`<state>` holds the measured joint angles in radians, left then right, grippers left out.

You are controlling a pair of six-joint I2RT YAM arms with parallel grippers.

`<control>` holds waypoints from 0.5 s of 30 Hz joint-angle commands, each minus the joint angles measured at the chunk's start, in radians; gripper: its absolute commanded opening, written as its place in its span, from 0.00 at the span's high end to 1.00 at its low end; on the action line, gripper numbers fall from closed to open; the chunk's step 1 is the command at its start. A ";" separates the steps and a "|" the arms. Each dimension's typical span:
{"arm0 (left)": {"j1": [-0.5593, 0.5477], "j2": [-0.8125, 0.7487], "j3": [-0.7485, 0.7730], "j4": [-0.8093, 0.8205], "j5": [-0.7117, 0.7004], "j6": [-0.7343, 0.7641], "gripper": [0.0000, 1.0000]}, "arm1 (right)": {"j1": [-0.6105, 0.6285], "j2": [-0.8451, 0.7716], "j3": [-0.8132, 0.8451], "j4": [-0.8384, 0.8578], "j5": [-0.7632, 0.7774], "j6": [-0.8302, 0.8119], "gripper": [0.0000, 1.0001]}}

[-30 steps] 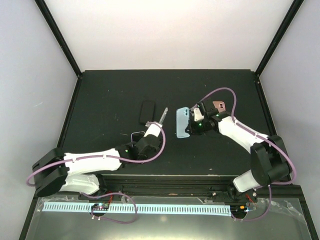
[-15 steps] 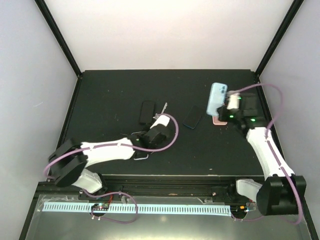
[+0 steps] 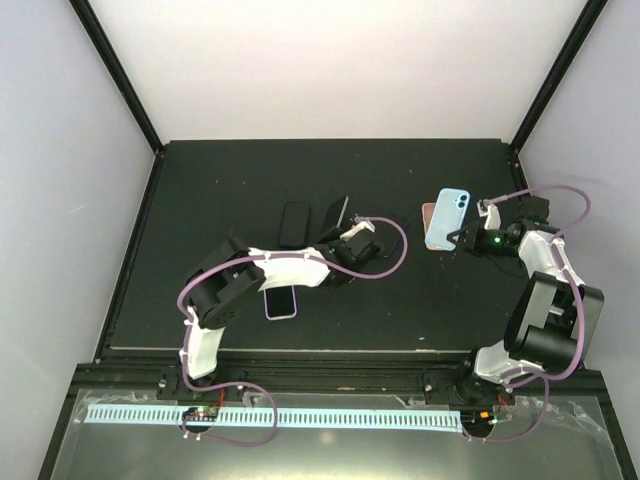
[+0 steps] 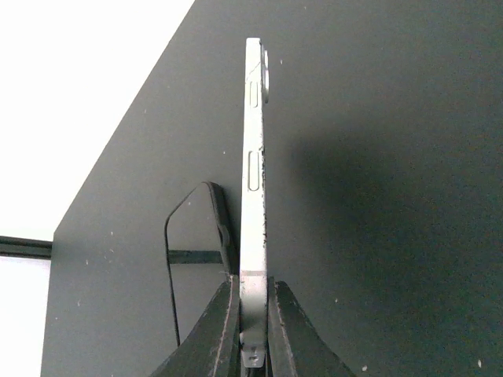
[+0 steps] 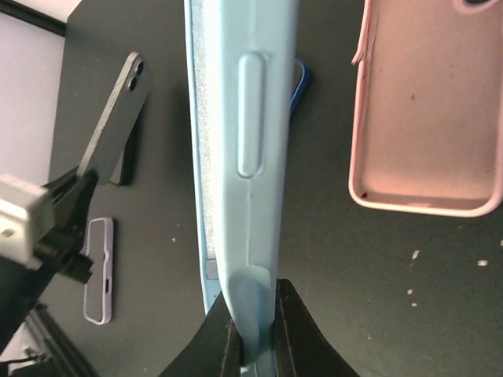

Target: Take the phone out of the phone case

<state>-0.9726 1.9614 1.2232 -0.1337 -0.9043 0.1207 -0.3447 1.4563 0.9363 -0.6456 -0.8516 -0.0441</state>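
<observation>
Light-blue phone case (image 3: 449, 218) is held up off the table beside a pink case (image 3: 429, 215), the right gripper (image 3: 466, 238) clamping it. The left gripper (image 3: 347, 232) is gripping the grey phone (image 3: 334, 214), well apart. The left wrist view is showing the phone pinched edge-on. The right wrist view is showing jaws squeezing the phone case's rim.

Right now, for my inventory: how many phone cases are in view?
4: light blue case in the right gripper, pink case on the table beside it, black case and pale case by the left arm. Others may be hidden.
</observation>
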 commanded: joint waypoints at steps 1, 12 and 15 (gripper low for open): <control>0.008 0.077 0.106 -0.096 -0.074 0.014 0.99 | -0.007 0.035 0.041 -0.046 -0.106 -0.047 0.99; 0.011 0.235 0.218 -0.181 -0.033 -0.004 0.86 | -0.007 0.009 0.020 -0.013 -0.057 -0.034 0.99; 0.011 0.231 0.218 -0.193 0.001 -0.025 0.71 | -0.007 0.005 0.024 -0.008 -0.019 -0.032 0.99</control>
<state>-0.9638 2.1738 1.4120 -0.2604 -0.9447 0.1192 -0.3450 1.4872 0.9421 -0.6781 -0.8982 -0.0666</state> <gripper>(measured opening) 0.212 0.070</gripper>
